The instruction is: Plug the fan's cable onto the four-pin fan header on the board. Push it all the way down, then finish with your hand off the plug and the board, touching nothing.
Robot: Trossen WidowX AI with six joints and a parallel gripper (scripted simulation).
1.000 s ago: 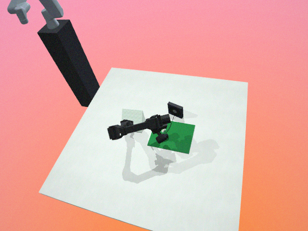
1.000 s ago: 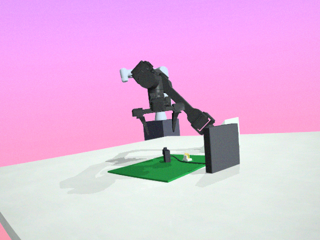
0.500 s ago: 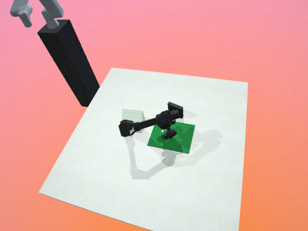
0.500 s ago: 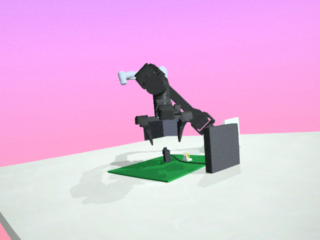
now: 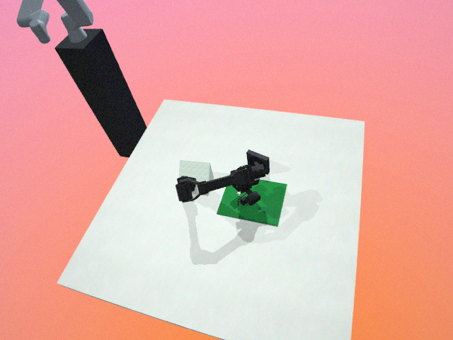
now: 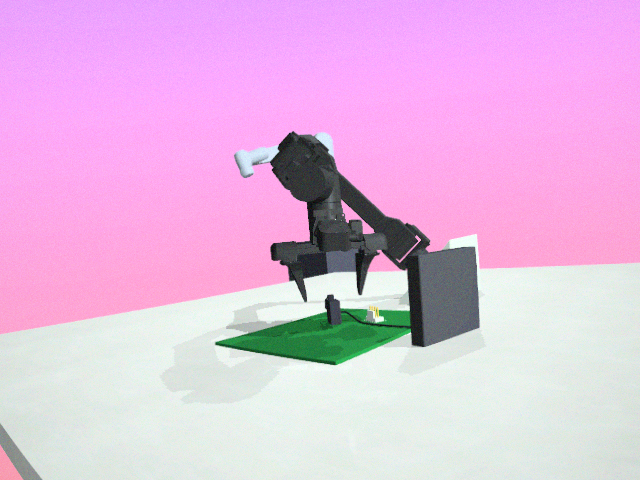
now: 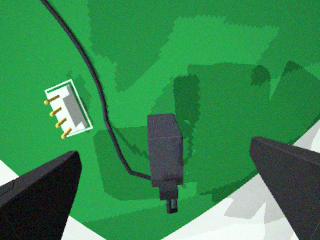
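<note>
The dark plug (image 6: 333, 312) (image 7: 166, 152) stands on the green board (image 5: 272, 205) (image 6: 289, 347) (image 7: 30, 45), away from the header. The white header (image 6: 376, 319) (image 7: 69, 110) with its gold pins bare lies on the board, left of the plug in the wrist view. The thin black cable (image 6: 385, 324) (image 7: 103, 102) runs from the plug past the header toward the fan (image 5: 257, 161) (image 6: 445, 297). My gripper (image 6: 333, 298) (image 7: 167, 152) is wide open and empty, its fingertips above the plug, one on either side. In the top view the arm hides the plug.
The fan stands upright at the board's edge. A pale wedge-shaped block (image 5: 195, 168) (image 6: 467, 245) stands near the arm's base. A black pedestal (image 5: 104, 88) with a grey arm (image 5: 78, 14) on it stands beyond the white table (image 5: 153, 292) (image 6: 289, 423).
</note>
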